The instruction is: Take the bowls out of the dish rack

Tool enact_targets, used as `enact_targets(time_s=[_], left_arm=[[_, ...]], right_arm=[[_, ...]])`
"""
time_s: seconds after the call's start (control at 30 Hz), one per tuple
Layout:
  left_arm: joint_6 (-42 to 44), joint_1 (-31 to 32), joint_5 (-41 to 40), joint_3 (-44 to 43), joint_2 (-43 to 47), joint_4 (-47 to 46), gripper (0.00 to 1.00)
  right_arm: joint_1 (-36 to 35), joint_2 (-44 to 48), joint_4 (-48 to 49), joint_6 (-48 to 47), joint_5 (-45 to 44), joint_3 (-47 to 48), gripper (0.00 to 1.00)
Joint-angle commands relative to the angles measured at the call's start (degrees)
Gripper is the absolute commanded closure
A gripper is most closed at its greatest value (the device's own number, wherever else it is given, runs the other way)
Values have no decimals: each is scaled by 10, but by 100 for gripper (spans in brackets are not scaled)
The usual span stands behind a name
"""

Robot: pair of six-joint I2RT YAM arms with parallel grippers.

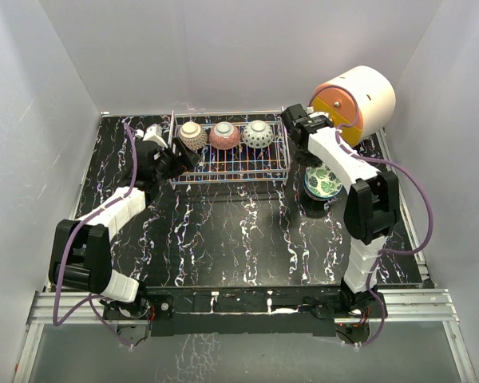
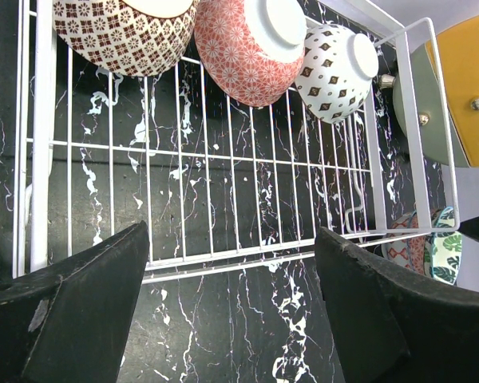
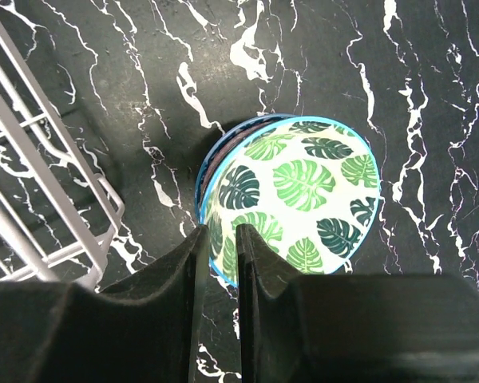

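Note:
Three bowls sit upside down at the back of the wire dish rack [image 1: 231,171]: a brown-patterned one [image 1: 191,136], a pink-red one [image 1: 224,136] and a grey-white one [image 1: 258,133]. The left wrist view shows them too: [image 2: 124,32], [image 2: 247,52], [image 2: 335,60], behind the rack's front rail [image 2: 223,259]. My left gripper [image 1: 180,155] [image 2: 231,239] is open and empty at the rack's left front corner. My right gripper [image 1: 315,171] [image 3: 221,231] is empty, just above the near rim of a green-leaf bowl [image 3: 303,199], which rests on a stack [image 1: 322,182] right of the rack.
A big white cylinder with an orange-yellow face [image 1: 355,100] lies at the back right, close behind my right arm. The rack's right corner [image 3: 32,183] is just left of the stack. White walls enclose the black marble table [image 1: 223,239].

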State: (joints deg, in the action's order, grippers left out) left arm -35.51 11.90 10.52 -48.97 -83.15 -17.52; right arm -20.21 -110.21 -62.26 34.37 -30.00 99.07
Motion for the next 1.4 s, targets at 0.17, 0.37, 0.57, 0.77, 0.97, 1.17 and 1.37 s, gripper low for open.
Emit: enact_targets(time_s=[0.17,0.37,0.57,0.77,0.97,1.17,1.37], left_arm=[[10,-1,8,-2,8,1,17],[9,-1,9,-9,5,1,17],[3,0,18,-48,-22,5,16],[4,-1,14,-96,-60,13,4],[25,0,-7,-184,-134,35,3],[86,3,-62,-309,-235,77,3],[157,10,-140,-408,-334,78,3]], right_arm=[[1,49,40,-13,2,-13,76],[1,67,58,-15,18,-21,77],[1,158,153,-39,14,-60,76],[6,209,273,-78,94,-83,40],[6,201,452,-116,254,-120,18],[6,123,465,-127,302,-55,18],[8,105,485,-155,291,-55,18]])
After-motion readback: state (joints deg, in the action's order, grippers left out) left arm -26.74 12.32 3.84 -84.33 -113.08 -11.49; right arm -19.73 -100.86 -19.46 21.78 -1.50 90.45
